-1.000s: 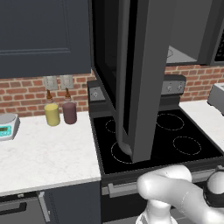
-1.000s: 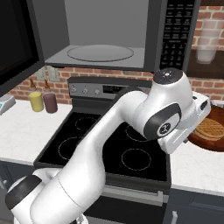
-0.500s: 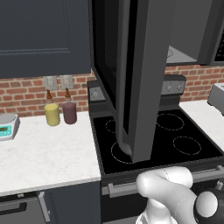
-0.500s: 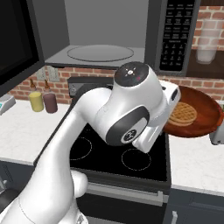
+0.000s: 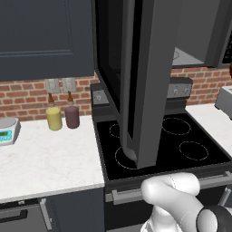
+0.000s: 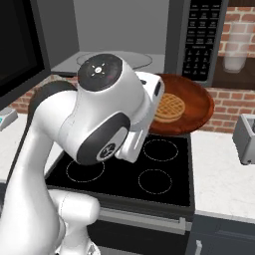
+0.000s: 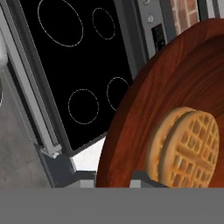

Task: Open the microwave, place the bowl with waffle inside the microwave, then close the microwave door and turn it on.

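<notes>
The dark reddish-brown bowl (image 6: 191, 102) hangs tilted above the stove, just below the open front of the microwave (image 6: 199, 40). A round waffle (image 6: 169, 108) lies inside it. My gripper (image 7: 114, 181) is shut on the bowl's near rim (image 7: 127, 127), and the waffle (image 7: 188, 144) sits close to the fingers. In the right base view my wrist hides the fingers. The microwave door (image 5: 145, 81) stands swung wide open over the stove's left side. Inside the pale cavity the round turntable (image 6: 114, 60) shows.
The black stove top (image 6: 149, 169) lies under the bowl. A yellow bottle (image 5: 54, 118), a purple bottle (image 5: 71, 116) and a small scale (image 5: 7, 131) stand on the left counter. A grey toaster (image 6: 246, 137) is on the right counter.
My arm has swung the bowl with the waffle leftward and upward, from over the right counter to above the stove near the microwave opening. The door has stayed open.
</notes>
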Robot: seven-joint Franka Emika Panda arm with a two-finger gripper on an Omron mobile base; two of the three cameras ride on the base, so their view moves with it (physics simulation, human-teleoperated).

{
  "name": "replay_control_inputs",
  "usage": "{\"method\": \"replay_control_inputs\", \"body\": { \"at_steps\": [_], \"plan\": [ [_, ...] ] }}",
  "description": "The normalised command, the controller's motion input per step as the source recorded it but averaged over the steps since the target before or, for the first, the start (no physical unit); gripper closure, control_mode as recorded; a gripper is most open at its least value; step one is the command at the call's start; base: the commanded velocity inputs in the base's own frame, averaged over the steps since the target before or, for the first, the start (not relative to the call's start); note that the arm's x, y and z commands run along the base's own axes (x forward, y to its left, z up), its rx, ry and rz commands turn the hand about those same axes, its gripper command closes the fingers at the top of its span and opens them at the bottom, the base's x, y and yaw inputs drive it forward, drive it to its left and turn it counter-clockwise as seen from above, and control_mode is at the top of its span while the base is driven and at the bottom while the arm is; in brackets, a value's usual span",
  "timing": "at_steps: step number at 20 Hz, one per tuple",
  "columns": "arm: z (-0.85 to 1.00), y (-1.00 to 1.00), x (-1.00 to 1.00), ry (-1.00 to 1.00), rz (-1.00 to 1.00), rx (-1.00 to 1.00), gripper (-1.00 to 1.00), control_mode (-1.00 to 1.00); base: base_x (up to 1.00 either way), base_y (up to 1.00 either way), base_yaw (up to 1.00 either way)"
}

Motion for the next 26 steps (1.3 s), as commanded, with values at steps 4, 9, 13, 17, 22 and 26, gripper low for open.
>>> {"method": "replay_control_inputs", "body": {
  "at_steps": [4,9,13,17,22,26],
  "plan": [
    [0.35,0.61,-0.13,-0.06,0.21,0.0,1.0,-1.0,0.0,0.0,0.0],
    [0.21,0.63,-0.11,-0.13,0.22,0.0,1.0,-1.0,0.0,0.0,0.0],
    [0.23,0.64,0.04,-0.03,0.23,0.0,1.0,-1.0,0.0,0.0,0.0],
    [0.01,0.76,0.62,0.0,0.24,0.0,1.0,-1.0,0.0,0.0,0.0],
    [0.0,0.7,0.72,0.0,0.16,0.0,1.0,-1.0,0.0,0.0,0.0],
    [0.02,0.34,0.87,0.0,0.0,0.0,1.0,-1.0,0.0,0.0,0.0]
  ]
}}
